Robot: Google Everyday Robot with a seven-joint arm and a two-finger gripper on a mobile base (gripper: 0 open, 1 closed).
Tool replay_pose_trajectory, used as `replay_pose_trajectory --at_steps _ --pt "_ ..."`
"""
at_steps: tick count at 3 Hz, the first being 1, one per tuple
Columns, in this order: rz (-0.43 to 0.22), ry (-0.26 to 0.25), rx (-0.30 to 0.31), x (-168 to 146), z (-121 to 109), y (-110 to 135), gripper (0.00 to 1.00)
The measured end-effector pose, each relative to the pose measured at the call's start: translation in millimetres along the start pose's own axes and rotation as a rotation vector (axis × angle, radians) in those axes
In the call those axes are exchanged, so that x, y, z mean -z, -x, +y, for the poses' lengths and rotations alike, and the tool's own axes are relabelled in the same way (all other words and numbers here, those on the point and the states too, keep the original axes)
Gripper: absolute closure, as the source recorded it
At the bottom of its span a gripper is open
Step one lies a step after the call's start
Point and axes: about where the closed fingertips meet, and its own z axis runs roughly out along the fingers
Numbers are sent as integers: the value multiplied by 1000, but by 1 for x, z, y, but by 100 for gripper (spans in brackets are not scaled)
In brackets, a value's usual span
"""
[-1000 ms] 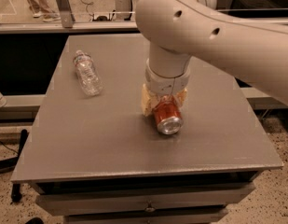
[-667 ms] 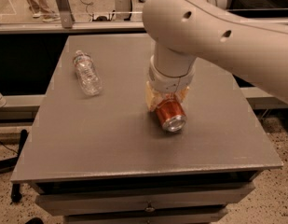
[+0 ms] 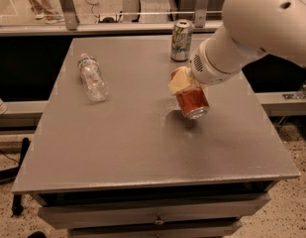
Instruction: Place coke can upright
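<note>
Rising off the grey counter [image 3: 142,148], the red aluminium coke can [image 3: 193,103] hangs tilted, pinched by the gripper [image 3: 188,90], not yet upright.

Showed a grey table [image 3: 118,152] with a drawer [image 3: 157,213] under its front edge. Bore a clear plastic water bottle [image 3: 92,78] lying on its side toward the left. Carried a silver-green soda can [image 3: 181,40] upright near the far edge, just behind the gripper [image 3: 189,89] hanging over the right-centre. Included a metal rail [image 3: 93,29] beyond, a person's legs [image 3: 41,1] at top left, and speckled floor [image 3: 286,217].
</note>
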Motion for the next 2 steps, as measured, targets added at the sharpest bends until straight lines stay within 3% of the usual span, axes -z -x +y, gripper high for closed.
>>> replay_pose_trajectory --at_steps 1,2 --pt "-178 102 -19 14 -12 13 100" --pt "-372 216 -31 22 -1 34 100"
